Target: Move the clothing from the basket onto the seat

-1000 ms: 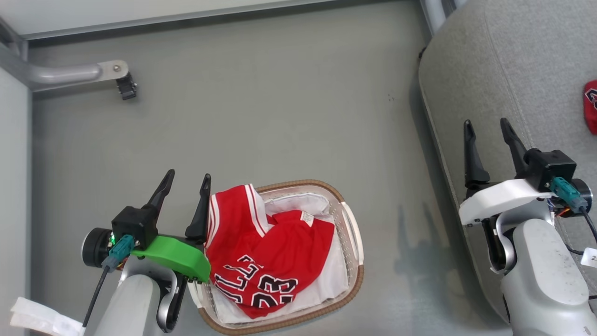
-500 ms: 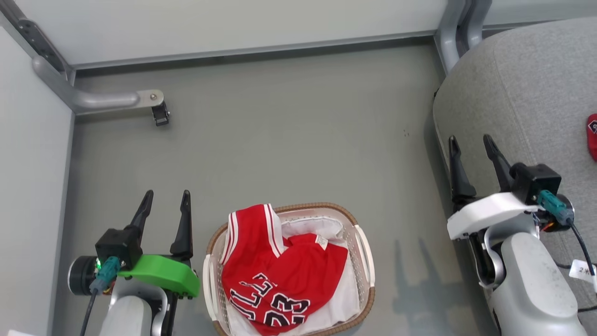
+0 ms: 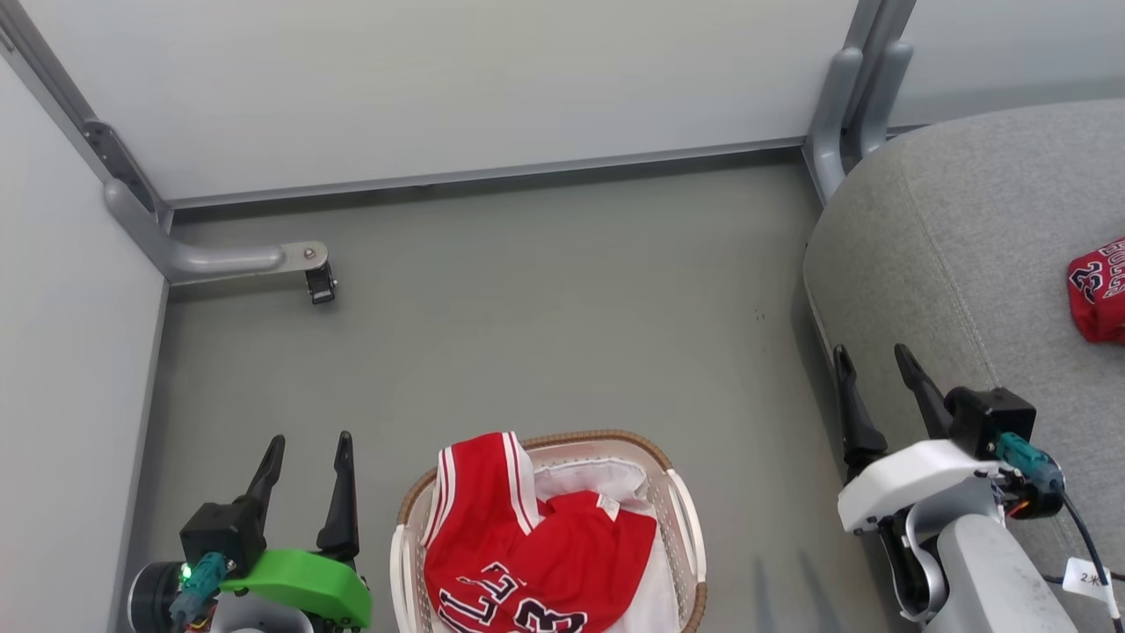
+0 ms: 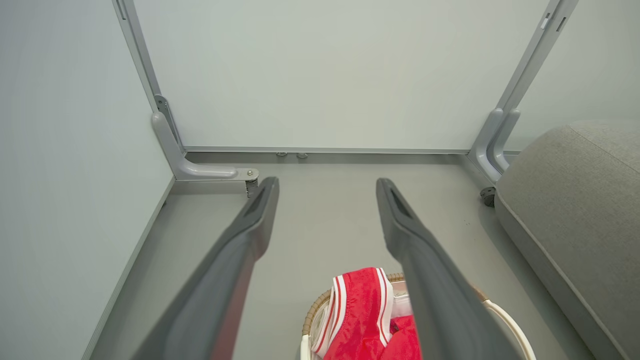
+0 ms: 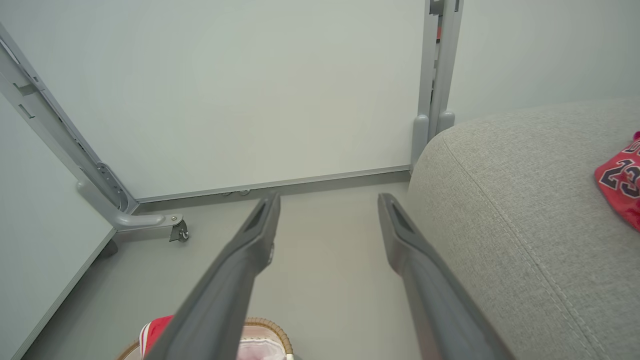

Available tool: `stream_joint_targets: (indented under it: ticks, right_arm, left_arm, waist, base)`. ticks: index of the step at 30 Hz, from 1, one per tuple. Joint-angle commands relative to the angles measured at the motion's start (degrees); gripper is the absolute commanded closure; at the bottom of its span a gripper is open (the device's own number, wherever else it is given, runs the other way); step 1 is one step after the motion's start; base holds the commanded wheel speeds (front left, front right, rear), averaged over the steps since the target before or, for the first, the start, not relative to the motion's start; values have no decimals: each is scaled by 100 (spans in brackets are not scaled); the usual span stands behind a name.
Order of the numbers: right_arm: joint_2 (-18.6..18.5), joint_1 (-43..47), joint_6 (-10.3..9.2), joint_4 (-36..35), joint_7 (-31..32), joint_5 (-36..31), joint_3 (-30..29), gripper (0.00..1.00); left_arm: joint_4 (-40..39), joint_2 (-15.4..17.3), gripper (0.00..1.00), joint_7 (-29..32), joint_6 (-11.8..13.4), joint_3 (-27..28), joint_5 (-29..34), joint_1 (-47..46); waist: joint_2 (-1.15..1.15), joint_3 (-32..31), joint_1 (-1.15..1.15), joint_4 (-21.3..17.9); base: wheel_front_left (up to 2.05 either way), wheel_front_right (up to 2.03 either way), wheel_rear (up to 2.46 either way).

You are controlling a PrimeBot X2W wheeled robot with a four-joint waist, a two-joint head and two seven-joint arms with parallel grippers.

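I am keeping my left gripper [image 3: 310,440] wide open and empty, just left of the basket [image 3: 606,435]. My right gripper [image 3: 872,352] is also gaping, holding nothing, at the seat's [image 3: 958,237] left edge. One red garment [image 3: 536,554] is lying in the basket, and a second red garment [image 3: 1099,286] is lying on the seat.

We hold our left gripper [image 3: 311,438] at the lower left of the head view, its two dark fingers [image 3: 341,492] spread wide and pointing forward above a green wrist cover [image 3: 303,585]. Our right gripper [image 3: 872,350] stands at the lower right, higher in that view, its fingers likewise parted, above a white wrist cover [image 3: 905,475] and a pale grey forearm [image 3: 993,589]. In each wrist view both fingers run straight and well apart.
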Motion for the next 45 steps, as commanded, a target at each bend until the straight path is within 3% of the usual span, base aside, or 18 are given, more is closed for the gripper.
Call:
stream_joint_targets:
  ticks: [1, 14, 20, 32, 45]
  right_arm:
    - [-21, 133, -8, 10, -27, 39, 19, 0]
    - [-21, 148, -8, 12, -27, 38, 78, 0]
    - [-20, -43, -8, -100, -27, 23, 138, 0]
    - [-20, -825, -8, -434, -27, -57, 378, 0]
    - [-20, -1252, -8, -690, -27, 45, 511, 0]
  left_arm:
    - [-38, -7, 0, 1, -17, 69, 22, 107]
    - [-122, -57, 0, 1, -17, 123, 68, 112]
    - [-89, -63, 0, 2, -17, -39, 1, -88]
    - [275, -51, 0, 2, -17, -789, -200, -864]
    - [1539, 145, 0, 1, -17, -1843, -518, -1962]
  waist:
    - [0, -123, 0, -12]
    - [0, -81, 0, 3]
    - [0, 241, 0, -36]
    - [0, 1441, 0, -305]
    - [0, 2483, 0, -572]
  base:
    - [0, 0, 0]
    - [0, 0, 0]
    - [0, 0, 0]
    - [0, 0, 0]
    - [0, 0, 0]
